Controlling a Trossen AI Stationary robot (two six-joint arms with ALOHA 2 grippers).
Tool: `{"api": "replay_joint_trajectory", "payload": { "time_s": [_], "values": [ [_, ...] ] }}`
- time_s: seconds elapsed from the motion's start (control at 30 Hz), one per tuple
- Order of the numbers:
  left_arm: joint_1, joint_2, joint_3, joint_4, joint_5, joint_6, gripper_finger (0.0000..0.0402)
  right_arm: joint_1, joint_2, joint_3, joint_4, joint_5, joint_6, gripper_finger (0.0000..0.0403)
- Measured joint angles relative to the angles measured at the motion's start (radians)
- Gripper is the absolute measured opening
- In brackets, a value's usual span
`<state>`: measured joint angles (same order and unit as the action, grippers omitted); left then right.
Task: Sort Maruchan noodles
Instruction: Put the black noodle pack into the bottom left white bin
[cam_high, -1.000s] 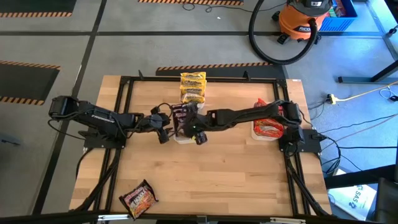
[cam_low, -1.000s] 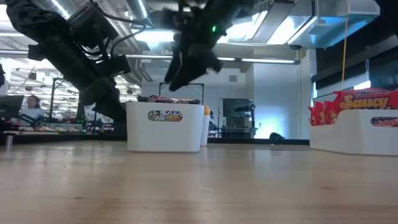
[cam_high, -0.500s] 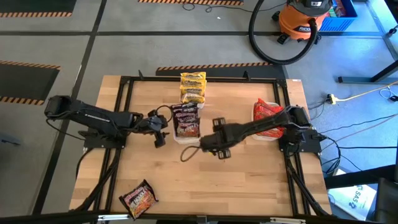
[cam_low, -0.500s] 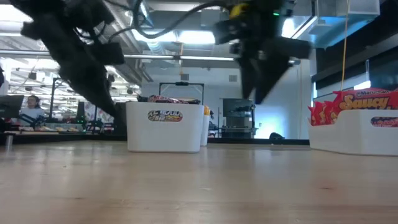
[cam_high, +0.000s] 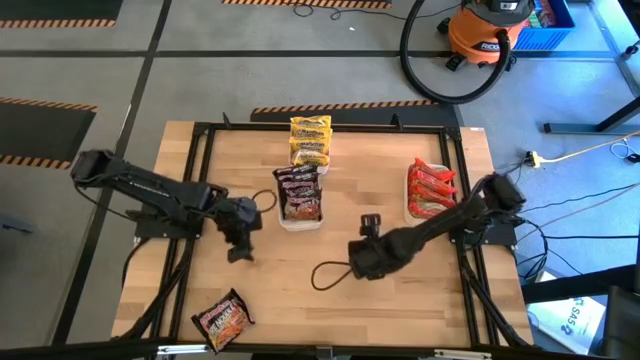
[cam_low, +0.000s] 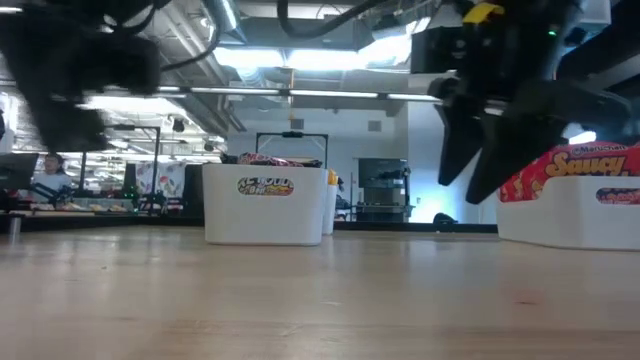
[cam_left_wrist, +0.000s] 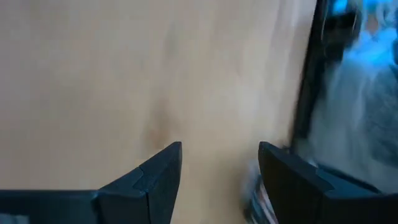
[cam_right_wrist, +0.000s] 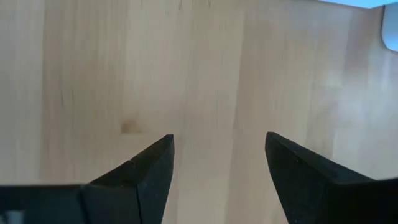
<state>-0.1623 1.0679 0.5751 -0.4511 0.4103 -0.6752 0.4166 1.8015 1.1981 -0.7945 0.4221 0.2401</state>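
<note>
Now both arms have pulled back from the middle tray, empty.
Left gripper, fingers apart, swings toward the stray crinkly brown-orange noodle packet at the worktop's near edge, probably next; dark maroon packets fill their white tray; right gripper, fingers apart, hovers mid-worktop.

right hand: left brown-packet tray, now mid-table | left hand: drew back from it
</note>
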Motion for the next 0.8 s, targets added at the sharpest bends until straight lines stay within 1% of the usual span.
{"api": "replay_joint_trajectory", "payload": {
  "time_s": [0.03, 0.1, 0.2, 0.3, 0.37, 0.47, 0.57, 0.67, 0.8],
  "values": [
    [-0.019, 0.0, 0.0, -0.036, 0.038, -0.049, 0.0206, 0.009, -0.002, -0.009, 0.008, 0.009, 0.02, 0.0231],
    [-0.068, 0.0, 0.0, -0.103, 0.073, -0.145, 0.0206, 0.025, -0.002, -0.025, 0.032, 0.019, 0.044, 0.0231],
    [-0.161, 0.0, 0.0, -0.184, 0.079, -0.275, 0.0206, 0.044, -0.002, -0.047, 0.085, 0.029, 0.05, 0.0231],
    [-0.265, 0.0, 0.0, -0.201, 0.063, -0.39, 0.0206, 0.052, -0.001, -0.056, 0.112, 0.026, 0.051, 0.0231],
    [-0.344, -0.002, 0.0, -0.192, 0.006, -0.451, 0.0206, 0.052, -0.001, -0.056, 0.127, 0.021, 0.064, 0.0231],
    [-0.475, -0.002, 0.0, -0.186, -0.134, -0.519, 0.0206, 0.049, -0.001, -0.056, 0.142, 0.006, 0.089, 0.0231],
    [-0.603, -0.002, 0.0, -0.178, -0.231, -0.612, 0.0206, 0.049, -0.001, -0.056, 0.15, 0.004, 0.094, 0.0231],
    [-0.704, -0.002, 0.0, -0.128, -0.314, -0.681, 0.0206, 0.049, -0.001, -0.056, 0.159, 0.004, 0.096, 0.0231],
    [-0.786, -0.002, 0.0, -0.057, -0.372, -0.737, 0.0206, 0.049, 0.0, -0.056, 0.173, 0.004, 0.095, 0.0231]
  ]
}}
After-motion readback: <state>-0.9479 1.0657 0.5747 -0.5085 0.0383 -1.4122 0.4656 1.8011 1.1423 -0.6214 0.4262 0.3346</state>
